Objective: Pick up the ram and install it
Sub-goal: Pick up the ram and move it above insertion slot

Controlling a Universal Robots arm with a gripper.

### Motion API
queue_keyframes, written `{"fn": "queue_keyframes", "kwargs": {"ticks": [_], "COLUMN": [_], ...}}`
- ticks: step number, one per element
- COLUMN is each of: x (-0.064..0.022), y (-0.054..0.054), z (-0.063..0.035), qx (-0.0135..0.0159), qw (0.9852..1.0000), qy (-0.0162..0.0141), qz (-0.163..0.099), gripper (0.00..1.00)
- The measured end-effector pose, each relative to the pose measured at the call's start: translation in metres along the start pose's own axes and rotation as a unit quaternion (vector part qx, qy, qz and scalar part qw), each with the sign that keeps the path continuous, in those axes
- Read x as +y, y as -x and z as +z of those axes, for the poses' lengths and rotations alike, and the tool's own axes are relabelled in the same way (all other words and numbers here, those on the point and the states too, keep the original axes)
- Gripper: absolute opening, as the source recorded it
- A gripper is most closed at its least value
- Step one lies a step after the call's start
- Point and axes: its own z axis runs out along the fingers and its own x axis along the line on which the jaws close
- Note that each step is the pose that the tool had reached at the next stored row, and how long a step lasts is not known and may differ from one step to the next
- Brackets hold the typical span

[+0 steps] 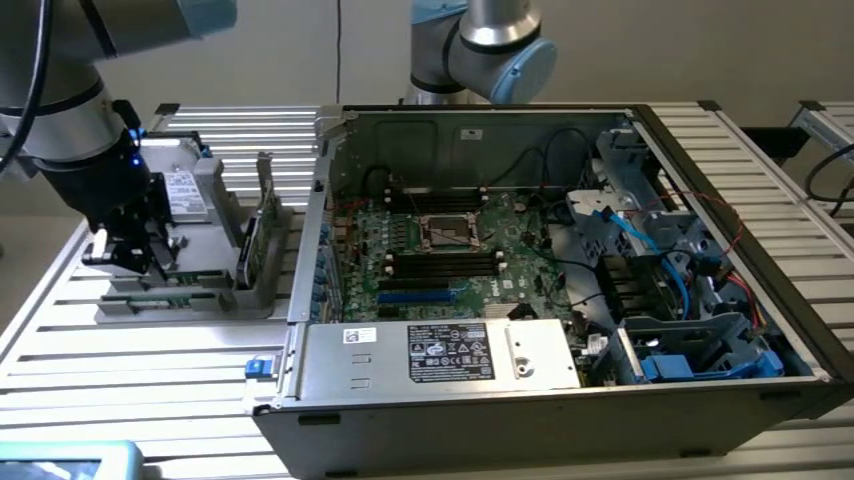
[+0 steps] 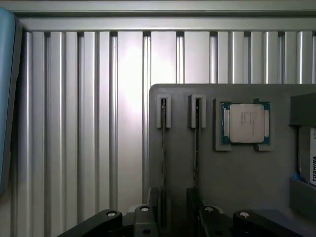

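Observation:
Two ram sticks stand on edge in the slots of a grey parts holder point(image 2: 237, 182). One ram point(image 2: 163, 148) runs down between my gripper's fingers; the other ram point(image 2: 196, 143) stands just outside them. My gripper point(image 2: 173, 213) is open, its dark fingers point(image 2: 153, 207) on either side of the first stick without closing on it. In the exterior view my gripper point(image 1: 127, 252) hangs low over the holder point(image 1: 200, 295) at the exterior view's left, beside the open computer case point(image 1: 561, 390). The green motherboard point(image 1: 514, 225) inside has black memory slots point(image 1: 441, 265).
A processor chip point(image 2: 245, 123) and a hard drive point(image 2: 308, 160) also rest in the holder. Everything stands on a ribbed aluminium table point(image 2: 89, 123). A second robot arm point(image 1: 481, 50) rises behind the case. Cables and drive cages point(image 1: 667, 270) crowd the case at the exterior view's right.

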Motion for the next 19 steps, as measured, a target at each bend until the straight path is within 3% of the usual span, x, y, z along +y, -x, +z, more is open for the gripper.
{"fn": "queue_keyframes", "kwargs": {"ticks": [3,5,19], "x": [-0.0001,-0.0001,0.0016], "y": [0.000,0.000,-0.002], "z": [0.0026,0.0043,0.0254], "qx": [0.0008,0.0018,0.0027], "qw": [1.0000,1.0000,1.0000], "qy": [-0.0039,-0.0049,-0.0057], "qz": [0.000,-0.001,-0.003], "gripper": [0.37,0.37,0.37]}}
